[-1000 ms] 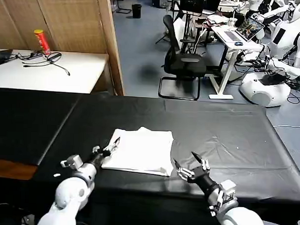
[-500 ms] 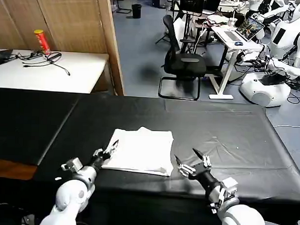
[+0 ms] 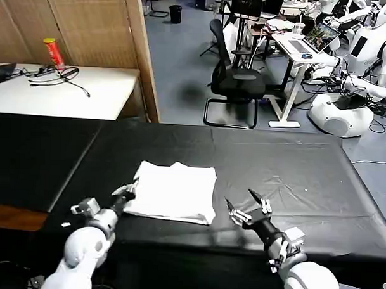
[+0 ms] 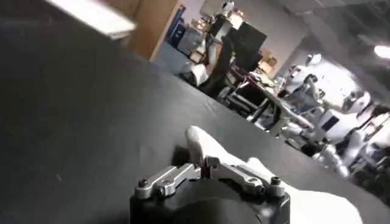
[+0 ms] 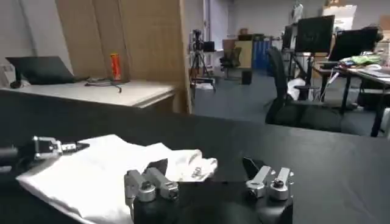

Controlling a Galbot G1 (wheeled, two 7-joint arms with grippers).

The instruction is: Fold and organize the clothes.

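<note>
The clothes are one folded white T-shirt (image 3: 175, 191), lying flat near the front of the black table (image 3: 287, 163). My left gripper (image 3: 129, 192) is at the shirt's left side, shut on its edge. From the left wrist the jaws (image 4: 201, 165) are pressed together, with white cloth (image 4: 204, 143) just beyond them. My right gripper (image 3: 240, 201) hovers open just off the shirt's right edge and does not touch it. The right wrist view shows its open fingers (image 5: 205, 167), the shirt (image 5: 103, 173) ahead, and the left gripper (image 5: 61, 147) at its left edge.
A white side table (image 3: 62, 89) at the back left carries a red can (image 3: 55, 53) and cables. A wooden partition (image 3: 89, 27) stands behind it. An office chair (image 3: 236, 82) is beyond the black table's far edge. Bare black cloth lies right of the shirt.
The shirt has slid left across the table, drawn by my left gripper, which has pulled back toward the left front. The right gripper has barely moved.
</note>
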